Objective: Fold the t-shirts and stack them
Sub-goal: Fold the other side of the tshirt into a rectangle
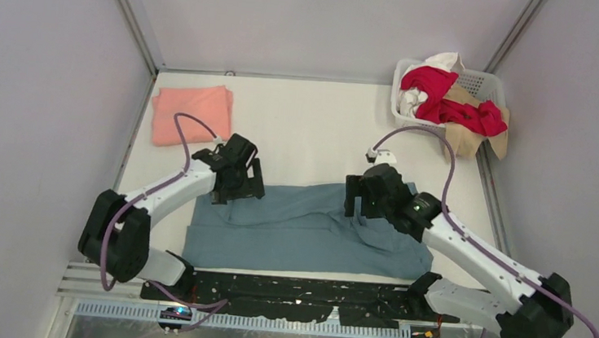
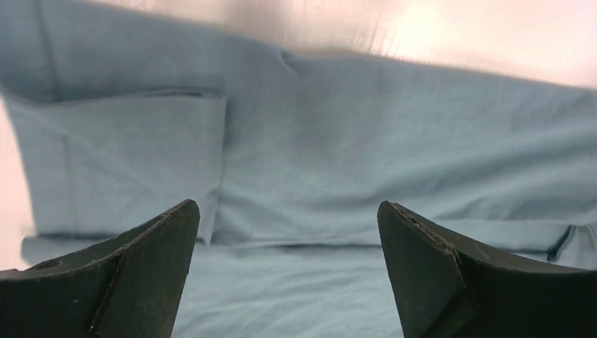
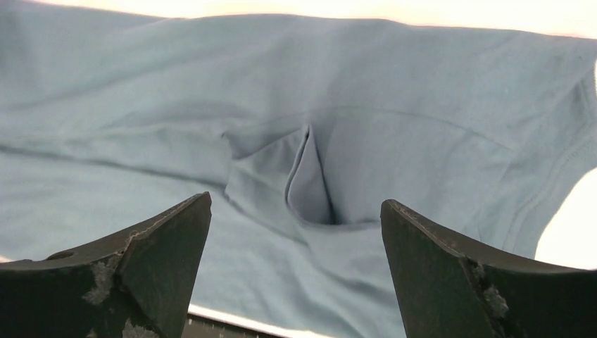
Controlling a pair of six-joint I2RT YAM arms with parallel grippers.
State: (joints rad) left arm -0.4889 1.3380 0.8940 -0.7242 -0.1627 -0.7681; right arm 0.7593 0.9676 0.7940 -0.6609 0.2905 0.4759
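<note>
- The blue-grey shirt [image 1: 307, 231] lies spread over the near half of the table [image 1: 308, 129], at 6 o'clock from its centre. Its near edge runs just beside the black strip [image 1: 302, 288] along the table's front.
- The left gripper [image 1: 239, 190] sits at the shirt's far-left corner, 10 o'clock on the cloth. In its wrist view [image 2: 288, 211] the 2 fingers are spread wide, pinching nothing.
- The right gripper [image 1: 364, 203] sits at the shirt's far edge, about 1 o'clock on the cloth. Its fingers are also spread [image 3: 296, 204], with a small pucker of cloth in the gap.
- A folded pink shirt [image 1: 192, 115] lies at 10 o'clock on the table, near the left wall and apart from the blue-grey shirt.
- A white basket [image 1: 488, 79] fills the 2 o'clock corner. It holds a red shirt [image 1: 442, 96] and a white shirt [image 1: 446, 62], and a tan shirt [image 1: 470, 141] droops over its near rim.
- Bare tabletop shows at 12 o'clock, between the pink shirt and the basket.
</note>
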